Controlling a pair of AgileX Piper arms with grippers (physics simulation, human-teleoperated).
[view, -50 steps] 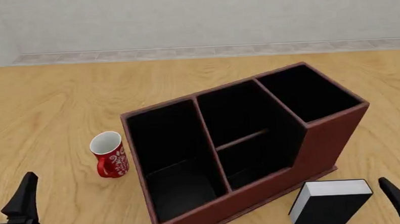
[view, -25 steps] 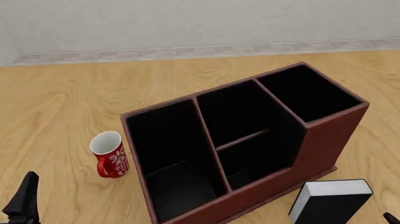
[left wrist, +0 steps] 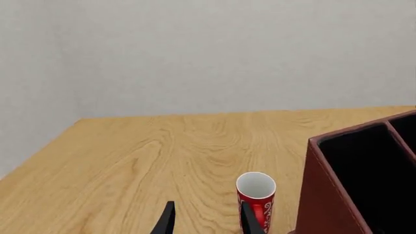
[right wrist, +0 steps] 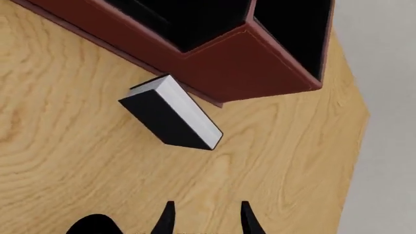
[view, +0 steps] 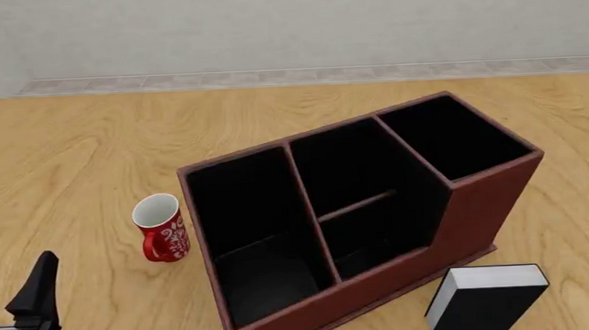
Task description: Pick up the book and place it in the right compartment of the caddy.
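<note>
The black book (view: 484,298) with white page edges stands on the table just in front of the caddy's (view: 475,209) tall right end. In the right wrist view the book (right wrist: 170,113) lies ahead of my right gripper (right wrist: 206,218), which is open, empty and well apart from it. That gripper is out of the front view. The right compartment (view: 453,136) is the narrow black-lined slot with the raised walls, also visible as the right compartment (right wrist: 293,29) beside the caddy's wall (right wrist: 247,63). My left gripper (view: 32,307) hangs open and empty at the near left, its fingers (left wrist: 250,220) near the mug.
A red mug (view: 160,227) with a white interior stands upright left of the caddy; the left wrist view shows the mug (left wrist: 255,195) beside the caddy's wall (left wrist: 328,195). The caddy's middle slot (view: 360,184) has a crossbar. A grey wall lies beyond the table.
My right gripper's fingertip, seen at the front view's bottom right corner, has slid down out of that frame. The left gripper has barely moved. The book stays put.
</note>
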